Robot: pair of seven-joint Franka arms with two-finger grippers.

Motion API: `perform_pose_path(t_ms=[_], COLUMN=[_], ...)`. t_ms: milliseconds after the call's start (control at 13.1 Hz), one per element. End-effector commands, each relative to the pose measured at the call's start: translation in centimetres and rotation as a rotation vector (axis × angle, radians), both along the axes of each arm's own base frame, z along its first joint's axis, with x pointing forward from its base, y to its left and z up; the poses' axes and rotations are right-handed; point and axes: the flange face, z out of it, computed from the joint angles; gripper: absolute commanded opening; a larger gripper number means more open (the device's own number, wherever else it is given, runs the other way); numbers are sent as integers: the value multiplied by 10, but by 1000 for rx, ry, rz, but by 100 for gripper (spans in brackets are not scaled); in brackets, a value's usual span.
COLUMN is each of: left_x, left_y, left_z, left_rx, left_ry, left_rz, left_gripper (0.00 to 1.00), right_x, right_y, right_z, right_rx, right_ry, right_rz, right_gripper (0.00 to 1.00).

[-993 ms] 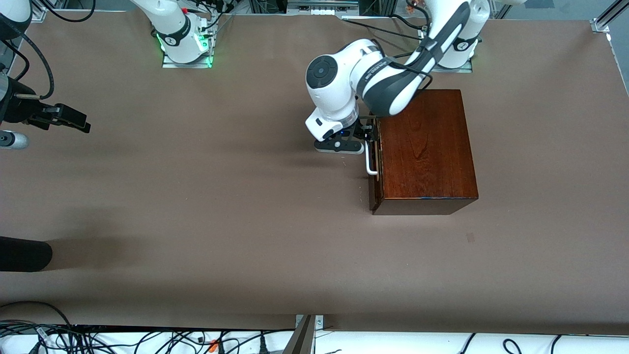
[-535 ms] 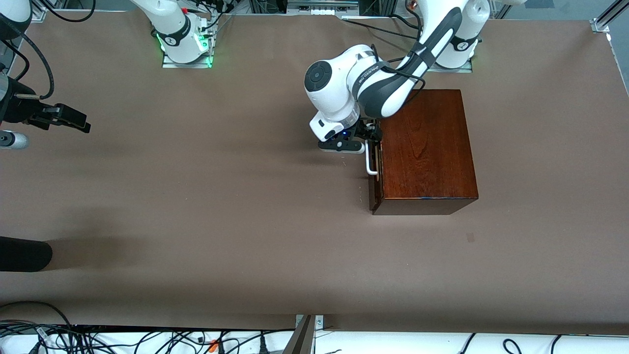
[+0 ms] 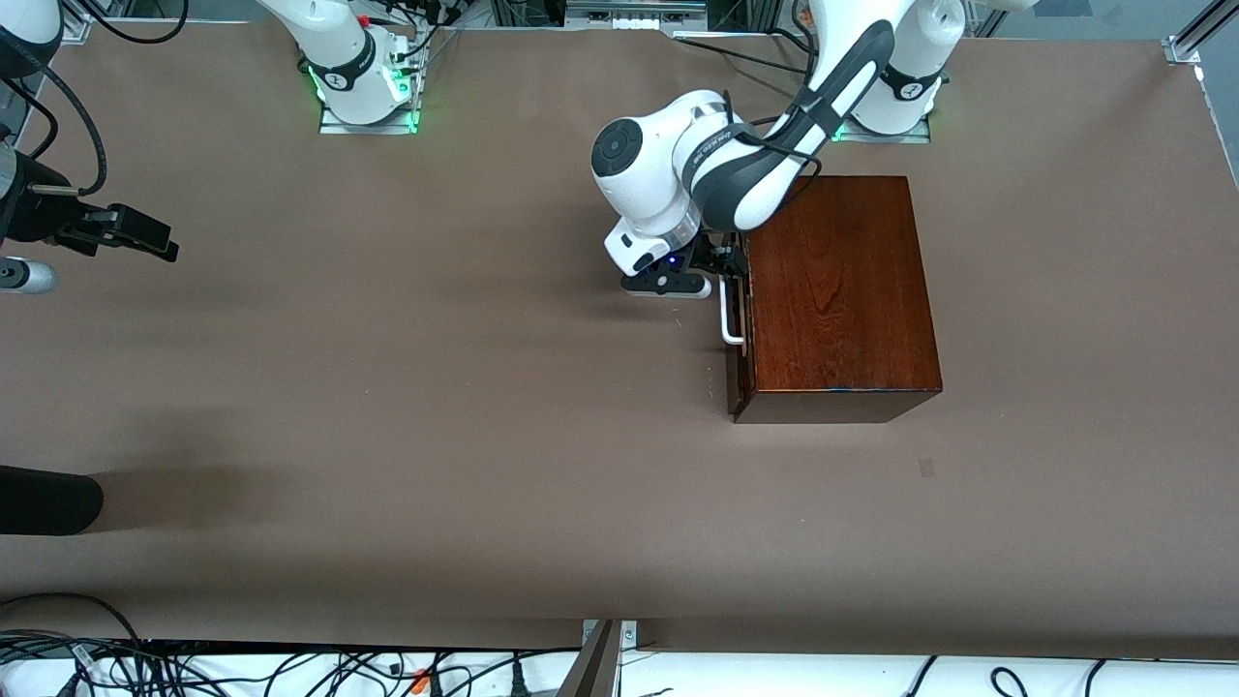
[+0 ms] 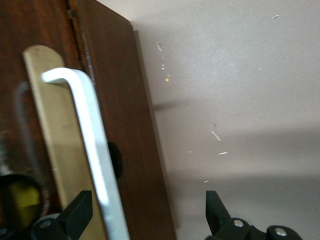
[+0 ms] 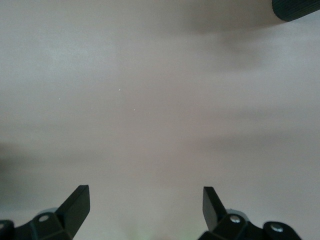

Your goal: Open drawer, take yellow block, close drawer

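The dark reddish-brown wooden box point(image 3: 837, 290) stands toward the left arm's end of the table. Its drawer front point(image 3: 738, 382) is flush with the box, with the white bar handle point(image 3: 728, 315) on it. My left gripper point(image 3: 724, 273) is open at the handle's end nearer the robot bases. In the left wrist view the handle point(image 4: 90, 130) and part of the drawer front point(image 4: 125, 125) lie between the spread fingers of the left gripper point(image 4: 147, 212), the bar close to one finger. The yellow block is hidden. My right gripper point(image 3: 160, 242) waits, open and empty, over bare table point(image 5: 150, 100).
A dark rounded object point(image 3: 48, 499) lies at the table's edge at the right arm's end, nearer the front camera. Cables point(image 3: 290, 668) run along the front edge. A dark object's corner point(image 5: 297, 10) shows in the right wrist view.
My left arm has come down a little beside the drawer front. The drawer has stayed shut. The right arm has not moved.
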Motion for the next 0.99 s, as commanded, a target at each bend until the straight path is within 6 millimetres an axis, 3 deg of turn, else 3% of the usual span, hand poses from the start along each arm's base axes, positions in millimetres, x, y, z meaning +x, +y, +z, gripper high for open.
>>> perform_pose_path(t_ms=[0, 305, 916], left_x=[0, 0, -9], left_y=[-3, -3, -26], left_z=[-5, -14, -11], left_rx=[-5, -1, -78], left_ry=[-33, -26, -59], left_rz=[16, 14, 8], left_gripper=[100, 100, 100], right_x=[-2, -2, -3], right_y=[0, 1, 0], right_z=[6, 6, 7], right_rx=[4, 4, 4], right_ry=[-7, -7, -8], right_rz=[-11, -8, -9], right_gripper=[100, 100, 100])
